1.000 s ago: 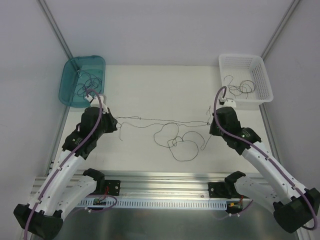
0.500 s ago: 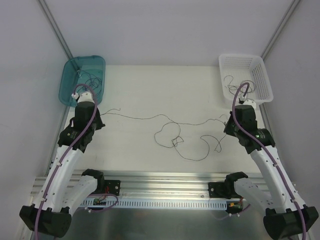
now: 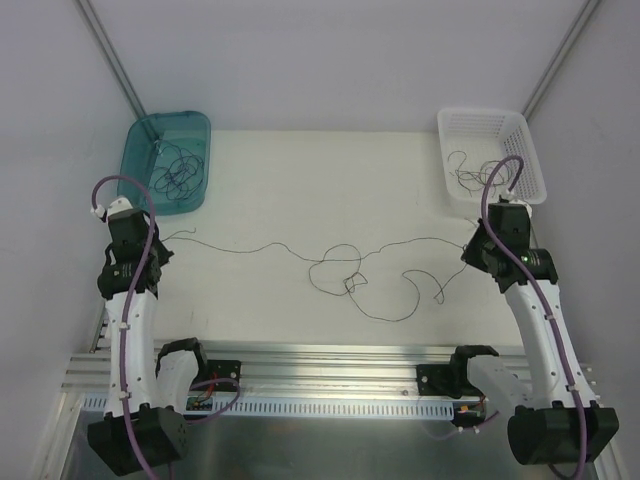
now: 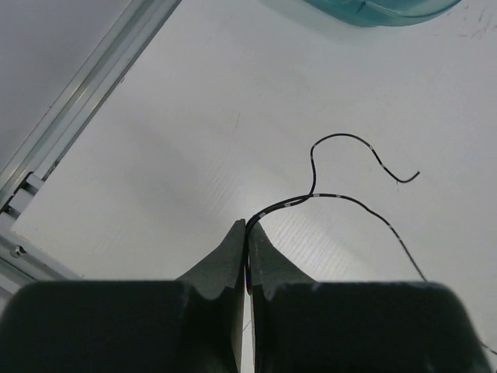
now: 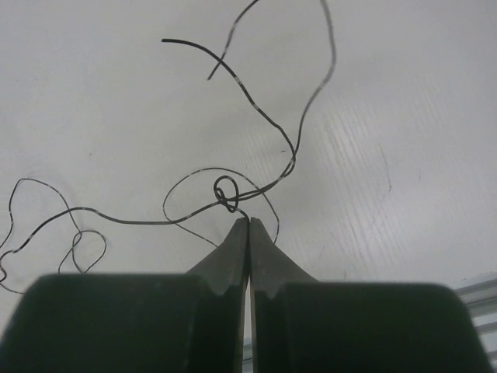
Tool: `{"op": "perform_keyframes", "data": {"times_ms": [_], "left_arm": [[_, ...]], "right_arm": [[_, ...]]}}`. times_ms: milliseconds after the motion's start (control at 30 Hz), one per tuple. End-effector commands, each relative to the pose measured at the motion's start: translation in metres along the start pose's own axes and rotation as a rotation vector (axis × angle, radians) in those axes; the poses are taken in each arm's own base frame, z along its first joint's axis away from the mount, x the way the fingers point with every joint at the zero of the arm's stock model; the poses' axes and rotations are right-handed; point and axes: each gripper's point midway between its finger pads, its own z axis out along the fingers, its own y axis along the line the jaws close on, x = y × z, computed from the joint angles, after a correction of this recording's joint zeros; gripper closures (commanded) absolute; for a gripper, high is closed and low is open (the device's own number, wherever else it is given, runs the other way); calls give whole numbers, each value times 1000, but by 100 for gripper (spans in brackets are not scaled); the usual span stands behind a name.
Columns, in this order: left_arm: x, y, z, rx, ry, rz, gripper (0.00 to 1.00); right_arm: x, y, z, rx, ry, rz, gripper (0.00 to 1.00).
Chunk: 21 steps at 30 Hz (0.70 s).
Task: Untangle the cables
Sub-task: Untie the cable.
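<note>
A thin dark cable (image 3: 260, 246) stretches across the white table between my two grippers. At its middle it runs into a loose tangle of loops (image 3: 345, 278). My left gripper (image 3: 157, 243) is at the far left and is shut on the cable's left end. In the left wrist view the strand (image 4: 342, 198) goes in between the closed fingertips, and a short free tail (image 4: 365, 144) curls away. My right gripper (image 3: 472, 245) is shut on the right end. The right wrist view shows a small knot (image 5: 225, 194) just ahead of its closed tips (image 5: 248, 221).
A teal bin (image 3: 140, 150) at the back left holds several loose cables (image 3: 178, 168). A white basket (image 3: 530, 160) at the back right holds more cables (image 3: 475, 175). An aluminium rail (image 3: 330, 365) runs along the near table edge, and the frame rail (image 4: 85, 101) lies close to the left gripper.
Both grippers have moved apart while holding the cable: the left one far towards the table's left edge, the right one outward to the right. The middle loops have spread a little.
</note>
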Motion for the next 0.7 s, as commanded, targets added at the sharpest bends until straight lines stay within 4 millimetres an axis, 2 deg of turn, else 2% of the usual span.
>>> {"op": "perform_keyframes", "data": {"times_ms": [0,100,167,200,267,300,400,433,500,533,567,633,667], "left_arm": [[4,-18,3,115,21,-50,100],[11,-30,4,188,58,-12,100],[20,-43,4,270,94,3,94],[27,-57,0,351,127,12,85],[35,-67,-3,408,153,40,76],[44,-72,-5,433,173,58,66],[59,-73,-4,445,203,72,54],[63,-78,-8,479,212,73,42],[67,-85,-15,533,216,83,32],[70,-96,-24,604,226,100,25],[70,-104,-31,649,219,117,13],[70,-122,-51,764,206,150,5],[76,-138,-68,855,218,190,1]], "right_arm": [[1,23,0,-111,44,4,99],[21,40,10,-195,132,-19,99],[32,58,12,-286,159,-59,99],[40,72,8,-328,170,-103,99],[44,85,6,-359,159,-153,99],[51,97,1,-389,165,-196,99],[56,116,-7,-428,147,-254,99],[57,121,-9,-440,143,-270,99],[60,134,-18,-480,137,-314,99],[63,139,-20,-493,143,-333,99],[61,139,-20,-479,127,-346,99],[64,150,-28,-515,118,-388,99],[65,153,-30,-521,114,-401,99]]}}
